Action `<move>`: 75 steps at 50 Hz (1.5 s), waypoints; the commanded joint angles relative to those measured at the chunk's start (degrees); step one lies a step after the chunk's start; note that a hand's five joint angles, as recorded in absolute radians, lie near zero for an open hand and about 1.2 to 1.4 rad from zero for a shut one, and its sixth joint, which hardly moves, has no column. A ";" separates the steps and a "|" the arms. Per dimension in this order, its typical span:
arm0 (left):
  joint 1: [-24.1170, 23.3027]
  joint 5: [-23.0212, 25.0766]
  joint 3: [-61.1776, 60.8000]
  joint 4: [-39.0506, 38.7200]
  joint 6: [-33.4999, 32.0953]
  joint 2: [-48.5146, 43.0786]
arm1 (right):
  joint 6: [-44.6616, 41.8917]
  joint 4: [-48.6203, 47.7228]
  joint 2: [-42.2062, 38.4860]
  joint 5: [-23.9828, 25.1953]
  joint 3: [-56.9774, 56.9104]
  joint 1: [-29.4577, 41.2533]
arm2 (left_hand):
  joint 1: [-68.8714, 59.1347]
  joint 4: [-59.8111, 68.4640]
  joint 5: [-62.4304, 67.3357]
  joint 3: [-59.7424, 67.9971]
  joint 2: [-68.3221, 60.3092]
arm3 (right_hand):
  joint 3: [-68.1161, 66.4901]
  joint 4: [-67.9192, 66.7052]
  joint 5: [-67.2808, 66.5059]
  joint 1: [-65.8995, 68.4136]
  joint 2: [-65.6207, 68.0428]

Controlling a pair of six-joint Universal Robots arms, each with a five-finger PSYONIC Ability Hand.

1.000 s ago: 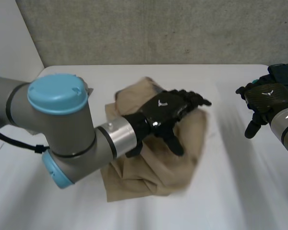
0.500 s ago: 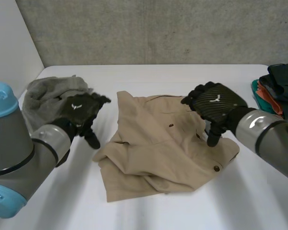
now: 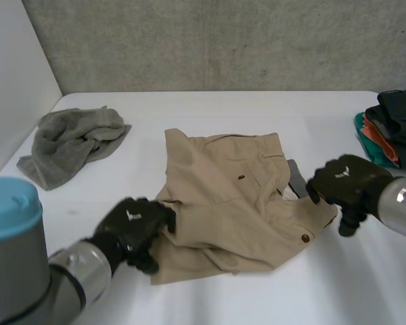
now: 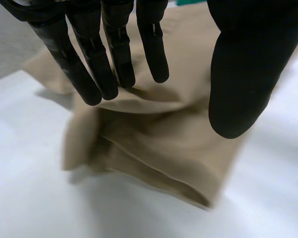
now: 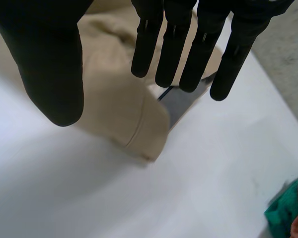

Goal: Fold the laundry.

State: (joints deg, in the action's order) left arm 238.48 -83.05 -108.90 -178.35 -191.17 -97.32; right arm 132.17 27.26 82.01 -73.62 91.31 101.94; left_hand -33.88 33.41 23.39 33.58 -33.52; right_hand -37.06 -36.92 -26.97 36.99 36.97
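Khaki shorts (image 3: 230, 203) lie crumpled on the white table (image 3: 189, 115). Half a second ago our left hand (image 3: 135, 227) hovered by the grey towel (image 3: 71, 142); now it is at their near-left corner, our right hand (image 3: 345, 186) at their right edge. Both are spread, fingers straight, pinching nothing — we judge grasping comes next.

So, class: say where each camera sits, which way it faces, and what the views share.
Head view: behind the arms, facing down at the white table and beige trousers; both arms, left hand, right hand.
Left wrist view: on the left wrist, facing along the open left hand onto the trousers.
Right wrist view: on the right wrist, along the open right hand onto the trousers' corner.
All share the trousers.
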 commanded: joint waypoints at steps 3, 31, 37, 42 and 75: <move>-3.38 -0.01 -1.49 0.20 -0.78 -5.86 | -11.84 9.83 4.04 6.82 7.56 -9.65 | 3.46 -2.99 -2.97 -3.16 3.10 | -8.77 -8.91 -8.86 8.84 8.86; -4.34 -11.26 23.82 -4.02 -13.79 -28.27 | 4.32 -31.03 -20.74 5.34 2.12 1.77 | 23.88 -23.41 -23.39 -23.58 23.52 | 21.68 21.55 21.59 -21.62 -21.60; -4.69 -13.63 28.82 -4.10 -16.42 -31.79 | 5.46 -35.33 -26.19 -0.37 -1.92 3.61 | 3.41 -2.94 -2.92 -3.11 3.05 | 0.22 0.09 0.14 -0.16 -0.14; -5.31 -16.53 29.71 -5.51 -16.08 -31.01 | 6.17 -40.43 -27.08 -2.93 -2.45 4.14 | -46.09 46.55 46.57 46.38 -46.44 | -42.94 -43.07 -43.03 43.01 43.02; 2.42 -10.03 58.71 9.87 11.26 -1.73 | 34.03 -13.90 -3.69 -5.74 -43.58 1.06 | -46.12 46.59 46.61 46.42 -46.48 | -42.94 -43.08 -43.03 43.01 43.03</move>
State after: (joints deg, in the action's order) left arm 238.54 -94.33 -57.05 -169.89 -184.01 -94.38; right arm 165.40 13.84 83.42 -77.69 53.32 101.49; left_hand -64.69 68.32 56.38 68.08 -68.53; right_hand -67.90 -68.25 -58.01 62.94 65.78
